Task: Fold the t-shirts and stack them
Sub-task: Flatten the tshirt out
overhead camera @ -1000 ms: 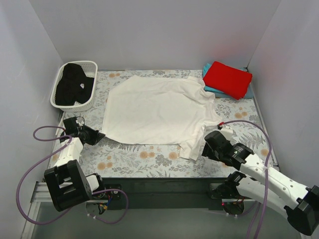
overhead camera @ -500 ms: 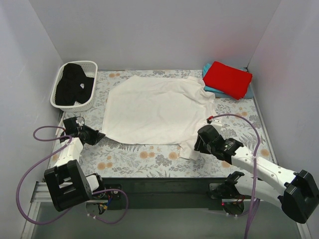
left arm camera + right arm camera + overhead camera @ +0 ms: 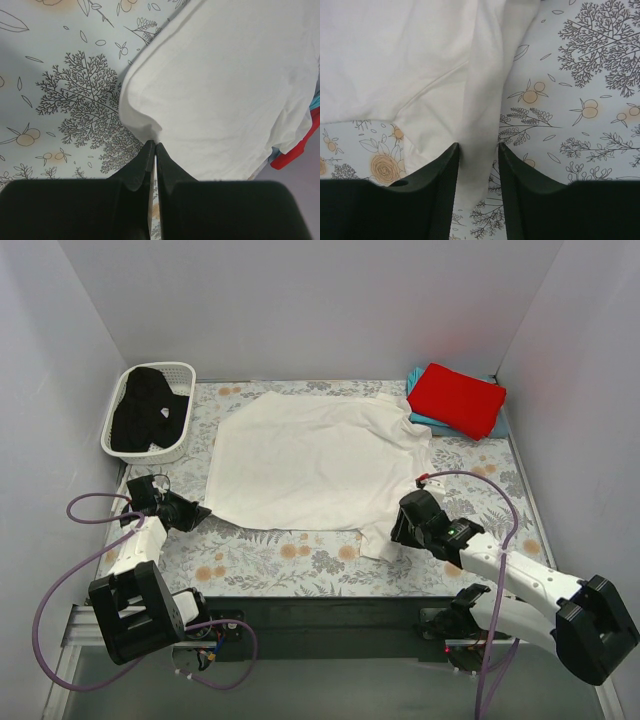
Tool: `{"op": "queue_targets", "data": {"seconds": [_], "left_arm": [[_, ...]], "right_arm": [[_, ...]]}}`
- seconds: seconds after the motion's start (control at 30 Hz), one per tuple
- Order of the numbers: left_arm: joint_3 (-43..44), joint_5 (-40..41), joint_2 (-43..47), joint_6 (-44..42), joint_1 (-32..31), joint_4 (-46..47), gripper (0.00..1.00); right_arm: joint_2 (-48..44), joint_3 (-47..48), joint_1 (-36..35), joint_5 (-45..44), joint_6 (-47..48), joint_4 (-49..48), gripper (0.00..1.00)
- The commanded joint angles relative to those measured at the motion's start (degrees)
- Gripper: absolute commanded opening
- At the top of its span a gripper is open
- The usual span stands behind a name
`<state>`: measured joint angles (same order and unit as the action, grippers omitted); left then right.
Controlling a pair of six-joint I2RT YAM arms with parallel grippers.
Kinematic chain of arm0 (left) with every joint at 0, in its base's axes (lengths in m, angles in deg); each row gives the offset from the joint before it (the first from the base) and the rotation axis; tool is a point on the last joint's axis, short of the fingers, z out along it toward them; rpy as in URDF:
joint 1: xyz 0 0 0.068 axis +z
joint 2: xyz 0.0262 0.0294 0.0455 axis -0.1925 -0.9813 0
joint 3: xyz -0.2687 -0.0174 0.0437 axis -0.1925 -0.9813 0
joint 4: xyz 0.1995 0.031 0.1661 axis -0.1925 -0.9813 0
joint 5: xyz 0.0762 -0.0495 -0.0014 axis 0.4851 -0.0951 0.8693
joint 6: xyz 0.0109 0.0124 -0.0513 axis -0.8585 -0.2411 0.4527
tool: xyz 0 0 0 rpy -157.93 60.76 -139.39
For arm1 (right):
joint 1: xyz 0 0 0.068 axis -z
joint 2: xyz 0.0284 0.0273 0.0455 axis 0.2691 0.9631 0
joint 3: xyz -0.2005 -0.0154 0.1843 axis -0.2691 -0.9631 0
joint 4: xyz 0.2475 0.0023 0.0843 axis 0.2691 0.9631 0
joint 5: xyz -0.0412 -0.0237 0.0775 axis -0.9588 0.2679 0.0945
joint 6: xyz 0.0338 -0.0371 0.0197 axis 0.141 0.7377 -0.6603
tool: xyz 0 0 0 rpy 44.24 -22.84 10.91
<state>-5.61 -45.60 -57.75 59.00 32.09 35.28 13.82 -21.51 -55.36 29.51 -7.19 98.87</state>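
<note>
The large white t-shirt (image 3: 315, 460) lies spread flat on the floral table cloth, plain side up. My left gripper (image 3: 203, 511) is shut on its near-left hem corner (image 3: 142, 122). My right gripper (image 3: 398, 530) is open, its jaws standing either side of the shirt's near-right sleeve (image 3: 480, 125) without pinching it. A folded red t-shirt (image 3: 456, 398) lies on a folded teal t-shirt (image 3: 440, 426) at the far right. A black t-shirt (image 3: 148, 410) is bundled in the basket.
The white lattice basket (image 3: 185, 370) stands at the far left corner. White walls close in the table on three sides. The floral cloth (image 3: 290, 555) shows bare along the near edge between the arms.
My right gripper has moved left and forward from beside the sleeve to straddle it. The left gripper has held still on the hem corner.
</note>
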Motion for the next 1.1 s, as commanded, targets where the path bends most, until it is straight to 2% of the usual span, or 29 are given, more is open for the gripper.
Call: {"op": "queue_targets", "data": {"seconds": [0.0, 0.03, 0.1, 0.2, 0.4, 0.57, 0.73, 0.77, 0.8, 0.83, 0.87, 0.9, 0.97, 1.07], "left_arm": [[-0.5, -0.68, 0.31, -0.69, 0.19, 0.86, 0.0], [-0.5, -0.68, 0.31, -0.6, 0.19, 0.95, 0.0], [-0.42, -0.76, 0.23, -0.6, 0.19, 0.95, 0.0], [-0.42, -0.85, 0.05, -0.6, 0.19, 0.86, 0.0], [-0.15, -0.68, -0.21, -0.69, 0.19, 0.51, 0.0], [0.46, -0.59, -1.09, -0.86, 0.63, -0.02, 0.0], [1.16, -0.33, -1.71, -1.04, 1.15, -0.63, 0.0], [1.34, -0.32, -1.71, -1.13, 1.24, -0.81, 0.0], [1.6, -0.32, -1.79, -1.3, 1.24, -1.07, 0.0], [1.69, -0.41, -1.8, -1.22, 1.24, -1.07, 0.0], [1.69, -0.33, -1.8, -1.22, 1.33, -1.16, 0.0], [1.78, -0.24, -1.71, -1.22, 1.33, -1.16, 0.0], [1.78, -0.15, -1.36, -0.95, 1.33, -1.16, 0.05], [2.04, 0.81, -0.66, -0.51, 1.33, -1.51, 0.1]], "right_arm": [[-2.29, -1.11, 1.95, 0.39, 1.15, -2.12, 0.42], [-2.82, -1.29, 2.3, 0.83, 1.33, -2.12, 0.31], [-4.75, -2.08, 3.61, 2.14, 1.94, -2.04, 0.22], [-7.47, -2.69, 4.76, 3.64, 1.95, -0.11, 0.03], [-15.2, -2.25, 4.85, 4.35, -0.25, 13.15, 0.01], [-25.22, -2.52, 4.77, 6.98, -2.62, 24.66, 0.01], [-29.28, -4.19, 4.85, 13.49, -4.29, 27.84, 0.01], [-29.28, -3.84, 4.77, 13.4, -4.38, 28.37, 0.04], [-29.19, -3.4, 4.77, 12.27, -4.64, 29.16, 0.28], [-28.76, -2.88, 4.77, 12.09, -4.65, 28.99, 0.57], [-28.23, -1.39, 4.85, 12.08, -4.91, 28.64, 0.73], [-27.53, -0.59, 4.77, 11.13, -4.74, 28.2, 0.84], [-24.89, 1.34, 4.85, 8.5, -4.47, 27.32, 0.87], [-21.03, 3.81, 4.85, -0.81, -5.08, 26.53, 0.81]]}}
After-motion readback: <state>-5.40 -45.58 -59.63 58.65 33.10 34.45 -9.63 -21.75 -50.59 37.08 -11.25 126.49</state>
